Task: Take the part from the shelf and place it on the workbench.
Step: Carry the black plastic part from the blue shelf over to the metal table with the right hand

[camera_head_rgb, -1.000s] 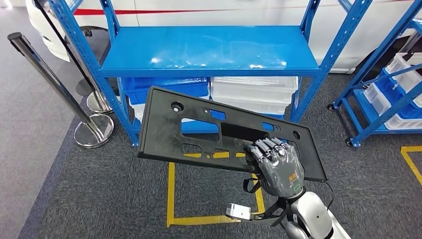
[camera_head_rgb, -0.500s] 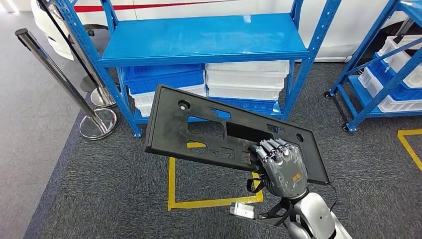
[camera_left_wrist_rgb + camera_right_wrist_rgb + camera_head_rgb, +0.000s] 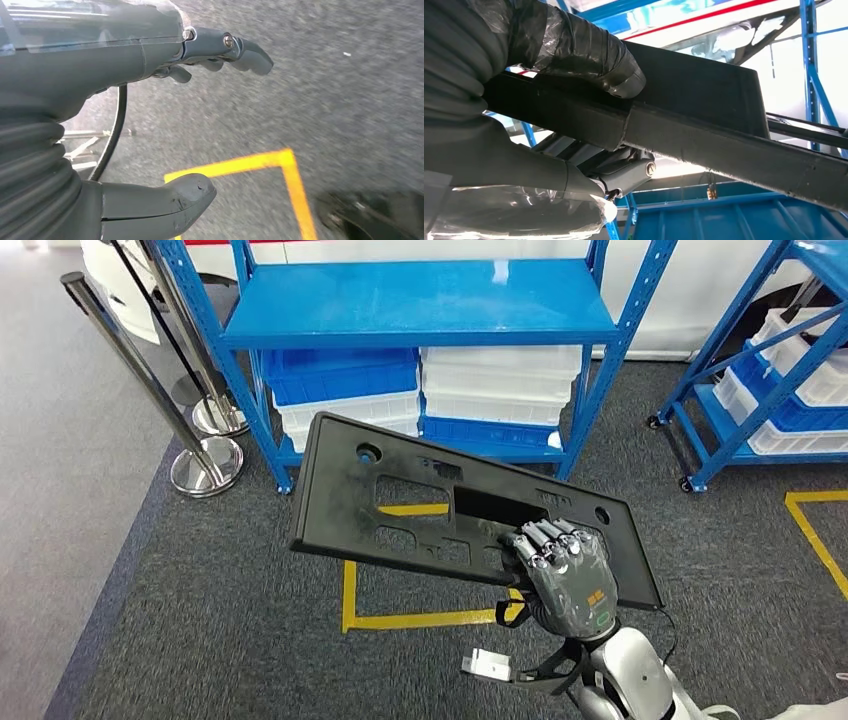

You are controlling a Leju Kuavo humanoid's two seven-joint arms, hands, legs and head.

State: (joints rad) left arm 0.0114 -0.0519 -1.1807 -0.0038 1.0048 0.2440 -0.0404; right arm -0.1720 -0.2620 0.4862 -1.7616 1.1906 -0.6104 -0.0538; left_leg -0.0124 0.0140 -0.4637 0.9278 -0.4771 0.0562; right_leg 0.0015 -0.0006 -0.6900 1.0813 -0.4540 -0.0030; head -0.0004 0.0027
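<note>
Grey carpet [image 3: 200, 640] marked with yellow tape lines [image 3: 420, 620] covers the floor; blue shelf [image 3: 420, 305] fills frame top, chrome stanchions [image 3: 205, 460] upper left. Right hand [image 3: 565, 575] grips the black part [image 3: 420, 505] at centre frame, off the shelf. Left hand [image 3: 150, 100] holds nothing, fingers apart
</note>
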